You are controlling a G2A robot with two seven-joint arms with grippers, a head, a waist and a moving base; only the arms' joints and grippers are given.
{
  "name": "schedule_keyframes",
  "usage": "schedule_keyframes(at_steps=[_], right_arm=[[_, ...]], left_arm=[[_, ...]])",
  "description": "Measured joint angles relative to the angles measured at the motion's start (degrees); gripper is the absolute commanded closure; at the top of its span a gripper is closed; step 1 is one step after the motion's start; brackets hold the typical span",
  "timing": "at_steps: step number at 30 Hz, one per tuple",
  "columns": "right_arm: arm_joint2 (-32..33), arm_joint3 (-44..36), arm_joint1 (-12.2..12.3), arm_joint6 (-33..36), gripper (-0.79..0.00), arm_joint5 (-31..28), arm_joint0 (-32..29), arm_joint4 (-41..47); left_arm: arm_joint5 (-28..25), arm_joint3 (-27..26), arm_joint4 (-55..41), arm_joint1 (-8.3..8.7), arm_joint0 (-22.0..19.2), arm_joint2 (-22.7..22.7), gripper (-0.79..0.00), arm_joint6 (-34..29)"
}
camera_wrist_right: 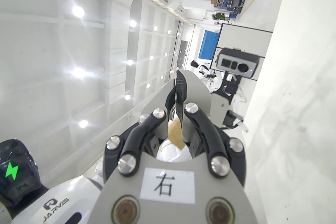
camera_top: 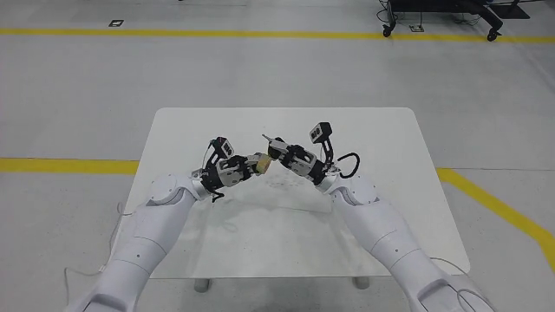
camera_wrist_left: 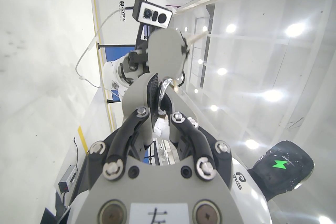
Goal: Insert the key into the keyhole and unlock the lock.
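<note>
My two arms meet above the middle of the white table (camera_top: 373,225). My left gripper (camera_top: 246,167) is shut on the padlock, whose brass body (camera_top: 261,163) sticks out toward the other arm. In the left wrist view its pads clamp the silver shackle (camera_wrist_left: 163,87). My right gripper (camera_top: 280,150) is shut on the key, whose thin blade (camera_top: 266,137) points past the fingertips, a little to the far side of the lock and apart from it. The blade (camera_wrist_left: 197,36) also pokes out beyond the right gripper's grey finger (camera_wrist_left: 165,54). The brass body (camera_wrist_right: 174,130) shows behind my shut right gripper (camera_wrist_right: 179,80).
Both grippers hang above the tabletop, with bare table on all sides. The table's far edge (camera_top: 286,109) lies just beyond the grippers. A black cable (camera_top: 347,161) loops off the right wrist.
</note>
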Motion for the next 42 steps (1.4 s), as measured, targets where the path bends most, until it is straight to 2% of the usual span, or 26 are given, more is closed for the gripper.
schedule_keyframes(at_steps=[3,10,20,22,24,29,32,36,42], right_arm=[[1.52,0.21,0.37,2.54,0.000,-0.36,-0.54,1.98],[3.34,0.33,0.73,1.89,0.000,-1.20,-1.23,2.75],[3.33,0.33,0.73,1.91,0.000,-1.19,-1.22,2.73],[3.45,0.37,0.77,1.77,0.000,-1.18,-1.27,2.60],[4.36,-0.19,1.14,-0.53,0.000,-1.37,-1.83,0.37],[8.89,-8.53,3.19,-12.63,0.000,2.33,-8.11,-11.95],[11.64,-16.78,4.31,-18.86,0.000,6.93,-13.85,-18.47],[14.11,-27.55,5.24,-22.72,0.000,12.44,-20.83,-23.19],[14.10,-27.56,5.24,-22.72,0.000,12.47,-20.75,-23.20]], left_arm=[[1.37,0.07,-0.14,-0.02,-0.08,-0.29,0.000,1.11],[7.74,0.46,0.85,0.21,-0.92,-0.64,0.000,2.30],[7.66,0.43,0.85,0.21,-0.89,-0.63,0.000,2.31],[8.53,-0.36,2.34,0.23,-0.58,-0.36,0.000,4.22],[10.30,-1.64,4.36,0.27,-0.31,-0.12,0.000,8.21],[20.20,-3.90,5.64,-0.06,-2.09,0.71,0.000,16.09],[23.29,-3.73,6.00,-0.60,-4.22,1.99,0.000,17.12],[24.83,-2.16,6.15,-1.34,-6.93,3.83,0.000,15.30],[24.89,-1.80,5.68,-1.39,-7.14,3.86,0.000,14.69]])
